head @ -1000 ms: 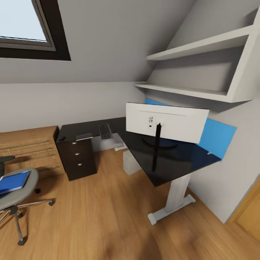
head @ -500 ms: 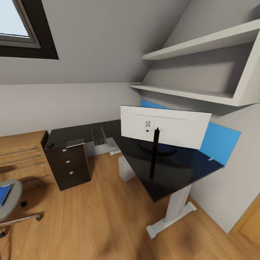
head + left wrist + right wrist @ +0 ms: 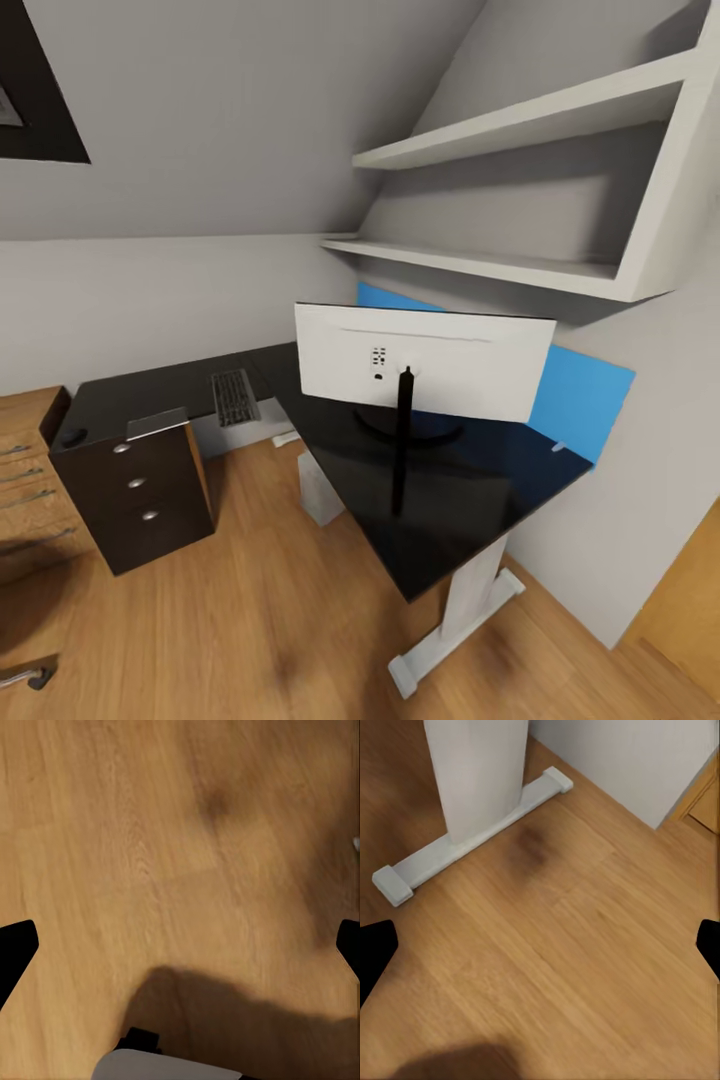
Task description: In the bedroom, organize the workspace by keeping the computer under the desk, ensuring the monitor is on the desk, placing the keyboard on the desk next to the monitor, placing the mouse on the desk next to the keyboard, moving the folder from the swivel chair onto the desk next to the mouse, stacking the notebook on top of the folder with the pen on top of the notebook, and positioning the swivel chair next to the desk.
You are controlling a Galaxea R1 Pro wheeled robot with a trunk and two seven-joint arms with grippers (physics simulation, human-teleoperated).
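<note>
The desk (image 3: 470, 480) has a glossy black L-shaped top. On it stands the monitor (image 3: 425, 360), its white back towards me. The keyboard (image 3: 233, 396) lies on the far wing. The small black mouse (image 3: 72, 437) sits at that wing's left end, beside a thin greyish notebook (image 3: 155, 422) over the drawers. The silver-grey computer (image 3: 318, 488) stands under the desk. One chrome leg of the swivel chair (image 3: 25, 675) shows at the lower left. The folder and pen are out of view. My left gripper (image 3: 180, 949) and right gripper (image 3: 540, 949) are open over bare floor.
A black drawer unit (image 3: 140, 490) stands under the desk's left end, against a low wooden chest of drawers. The desk's white pedestal leg (image 3: 480, 780) is close to my right gripper. White wall shelves (image 3: 520, 130) hang above the desk. An oak door (image 3: 685, 600) is at the right.
The head view has swung to the right, so the desk now sits further left in the picture. The chair seat with the blue folder has slipped out past the left edge.
</note>
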